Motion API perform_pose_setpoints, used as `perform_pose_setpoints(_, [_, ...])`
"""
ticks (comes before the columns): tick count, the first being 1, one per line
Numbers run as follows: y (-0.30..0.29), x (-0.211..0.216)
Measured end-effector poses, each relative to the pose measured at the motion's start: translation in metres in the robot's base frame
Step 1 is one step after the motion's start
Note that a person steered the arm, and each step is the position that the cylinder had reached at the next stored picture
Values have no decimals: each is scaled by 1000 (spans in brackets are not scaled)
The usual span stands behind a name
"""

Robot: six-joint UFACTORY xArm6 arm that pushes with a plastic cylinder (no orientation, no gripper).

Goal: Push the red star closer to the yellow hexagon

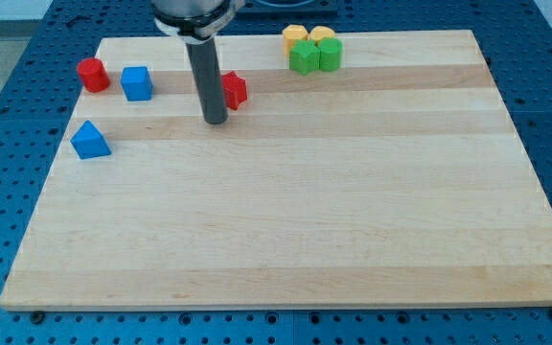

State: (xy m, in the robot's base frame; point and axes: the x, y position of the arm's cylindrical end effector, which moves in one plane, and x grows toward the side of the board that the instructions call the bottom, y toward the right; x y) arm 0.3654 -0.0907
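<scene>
- Red star is sitting toward the view's top of the wooden board, partly hidden behind the dark rod; only its right half is showing.
- my tip is resting on the board just left of and slightly below the red star, looking like it's touching or nearly touching it.
- Rig is carrying no gripper, just the rod, so no jaws to report.
- Yellow hexagon is sitting well right of and above the red star, clustered with another yellow block and two green blocks.
- Left of the red star: blue cube, red cylinder, blue triangle lower left.
</scene>
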Motion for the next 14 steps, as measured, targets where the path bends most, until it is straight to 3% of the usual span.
perform_pose_setpoints(4, [8,-74])
perform_pose_setpoints(6, [-1,-69])
perform_pose_setpoints(7, [0,-110])
perform_pose_setpoints(8, [1,-121])
perform_pose_setpoints(10, [-66,-89])
perform_pose_setpoints(11, [-104,-111])
perform_pose_setpoints(14, [-59,-156])
